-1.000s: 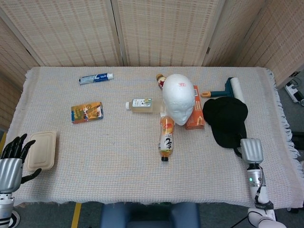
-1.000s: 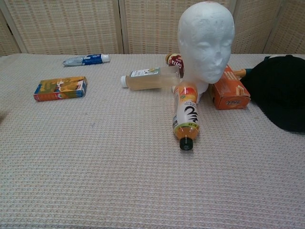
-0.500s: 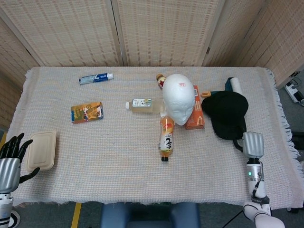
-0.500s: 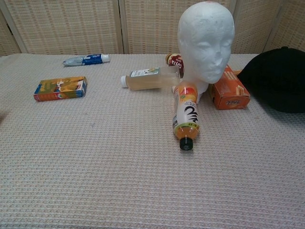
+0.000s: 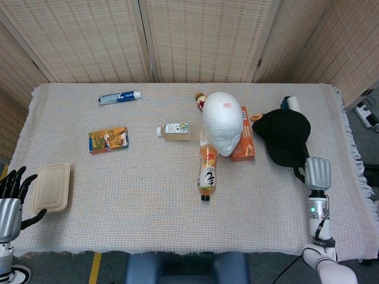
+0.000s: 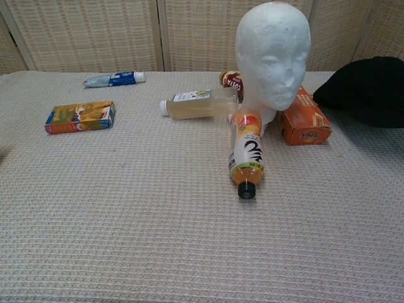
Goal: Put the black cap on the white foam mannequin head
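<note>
The long table covered in a beige woven cloth (image 5: 148,195) carries everything. The white foam mannequin head (image 5: 222,121) stands upright near the middle, face toward the robot. To its right the black fabric cap (image 5: 288,136) is off the cloth and hangs level with the head's lower half in the chest view. The right hand (image 5: 317,173) sits at the cap's near edge, its dark fingers (image 5: 300,173) reaching under the fabric and holding it, though the grip itself is hidden. The left hand (image 5: 12,198) is raised above the table's near left edge, fingers spread and holding nothing, just beside a shallow tan lidded box (image 5: 51,187). An orange juice bottle with a black lid (image 5: 207,171) lies touching the head's base, beside an orange carton (image 5: 243,141), a pale clear bottle (image 5: 176,131), a flat colourful packet (image 5: 108,139) and a blue toothpaste tube (image 5: 119,97).
</note>
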